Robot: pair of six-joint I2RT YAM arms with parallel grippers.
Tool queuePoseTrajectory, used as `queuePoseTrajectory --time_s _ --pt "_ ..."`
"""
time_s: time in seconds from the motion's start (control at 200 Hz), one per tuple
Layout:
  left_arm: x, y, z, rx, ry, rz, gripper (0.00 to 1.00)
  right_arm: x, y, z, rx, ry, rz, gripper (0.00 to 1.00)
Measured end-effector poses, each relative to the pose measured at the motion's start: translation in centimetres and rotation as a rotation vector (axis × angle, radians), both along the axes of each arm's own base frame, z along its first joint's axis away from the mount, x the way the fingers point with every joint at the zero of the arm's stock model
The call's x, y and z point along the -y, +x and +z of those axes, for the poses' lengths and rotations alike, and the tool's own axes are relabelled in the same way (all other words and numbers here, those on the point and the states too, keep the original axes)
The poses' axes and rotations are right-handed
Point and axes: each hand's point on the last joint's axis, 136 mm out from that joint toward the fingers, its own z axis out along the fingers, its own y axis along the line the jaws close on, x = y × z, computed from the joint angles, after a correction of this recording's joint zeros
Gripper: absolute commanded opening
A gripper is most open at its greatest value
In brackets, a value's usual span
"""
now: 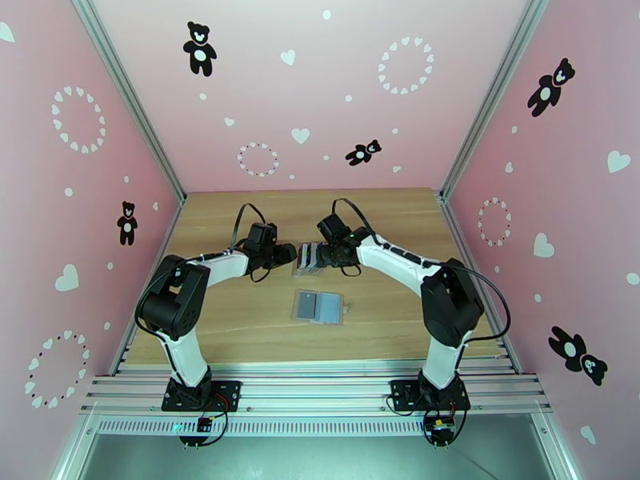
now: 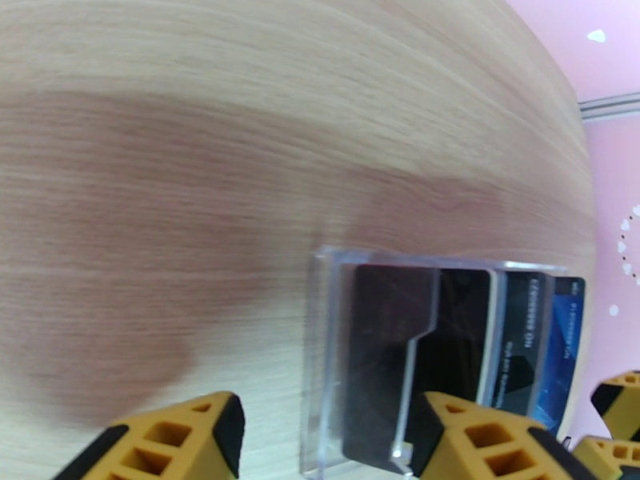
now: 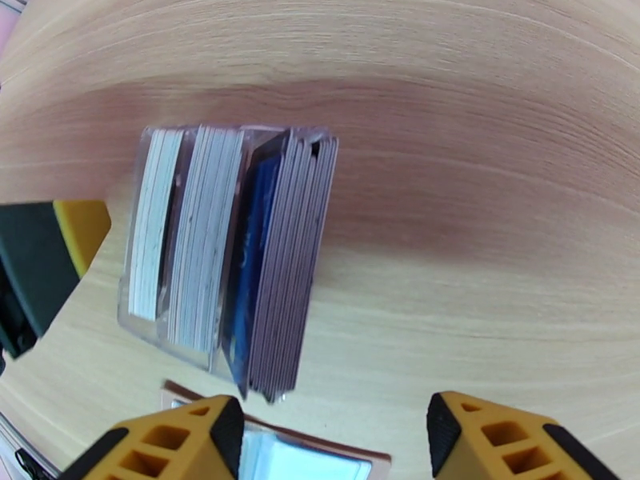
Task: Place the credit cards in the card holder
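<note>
The credit cards [image 3: 204,234] stand on edge in packed rows, white-grey, blue [image 3: 258,258] and mauve, inside a clear slotted stand [image 1: 306,259] at mid-table. In the left wrist view the cards [image 2: 528,338] look dark and blue behind the clear stand wall [image 2: 320,354]. My left gripper [image 1: 288,254] sits at the stand's left side, open, its yellow fingers [image 2: 172,442] spread around the stand's near corner. My right gripper [image 1: 322,255] is at the stand's right side, open, with the card holder's edge showing between its fingers [image 3: 512,442]. The card holder [image 1: 320,307] lies open and flat nearer the bases, its edge [image 3: 320,458] below the stand.
The wooden table [image 1: 240,330] is bordered by pink walls and metal frame posts [image 1: 132,98]. The right gripper's yellow fingertips [image 2: 616,394] show at the edge of the left wrist view. Both arms meet close together over the stand.
</note>
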Motion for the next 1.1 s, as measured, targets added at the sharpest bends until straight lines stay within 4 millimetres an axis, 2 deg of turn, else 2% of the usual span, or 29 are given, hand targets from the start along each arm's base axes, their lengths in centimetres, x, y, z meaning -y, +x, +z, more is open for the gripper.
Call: queuePoseTrajectory --time_s 0.205,0.476,0.711,0.921,1.096 --pt "0.6 -0.2 0.0 -0.009 -0.031 -0.021 0.62 -0.7 1.5 0.6 0.015 0.012 0.000 0.65" --pt "0.9 -0.7 -1.7 -0.059 -0.037 -0.036 0.61 -1.7 2.8 -0.1 0.002 0.001 0.014 0.64" --pt "1.3 -0.5 -1.9 -0.070 -0.053 -0.049 0.52 -1.9 3.0 -1.4 -0.025 -0.019 0.015 0.64" --pt "1.6 -0.5 -1.9 -0.074 -0.062 -0.057 0.51 -1.9 3.0 -2.5 -0.044 -0.034 0.015 0.64" --pt "1.6 -0.5 -1.9 -0.074 -0.064 -0.059 0.50 -1.6 3.2 -2.7 -0.047 -0.035 0.009 0.63"
